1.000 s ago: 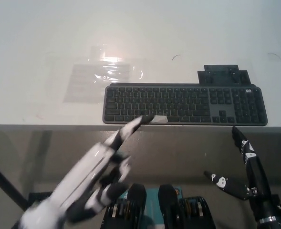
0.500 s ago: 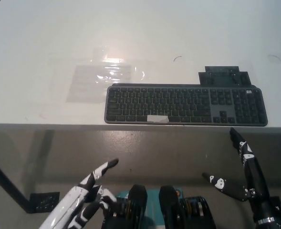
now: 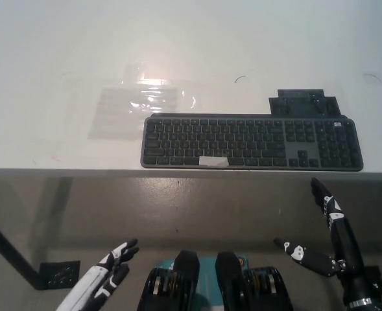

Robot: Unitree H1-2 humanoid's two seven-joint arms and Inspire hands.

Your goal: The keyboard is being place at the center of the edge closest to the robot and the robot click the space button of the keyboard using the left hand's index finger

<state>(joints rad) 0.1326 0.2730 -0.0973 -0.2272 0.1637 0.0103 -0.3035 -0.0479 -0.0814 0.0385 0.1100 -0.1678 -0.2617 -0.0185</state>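
The keyboard [image 3: 252, 142], dark grey and full-sized, lies on the white table [image 3: 48, 58] along its near edge, somewhat right of that edge's middle. A pale strip of tape [image 3: 213, 161] marks its space bar in the nearest key row.

The white left hand [image 3: 106, 275] hangs low at the near left, below the table edge and well apart from the keys. It holds nothing, and its fingertips [image 3: 130, 245] are extended and slightly apart. The black right hand [image 3: 323, 243] rests at the near right, also below the edge, with its fingers spread and empty.

To press well, we judge that the left hand must rise clear of the table edge and travel right and far. It should then come down with only the index finger leading. We would aim for the taped strip, keep the other fingers lifted off the neighbouring keys, and push straight down so that the keyboard does not slide.

A clear plastic sheet [image 3: 139, 100] glints to the far left of the keyboard. A flat black stepped piece [image 3: 304, 102] lies just beyond its far right corner.

A small pale badge [image 3: 338, 123] sits at the keyboard's far right. We cannot read it or the key legends, which are too small.
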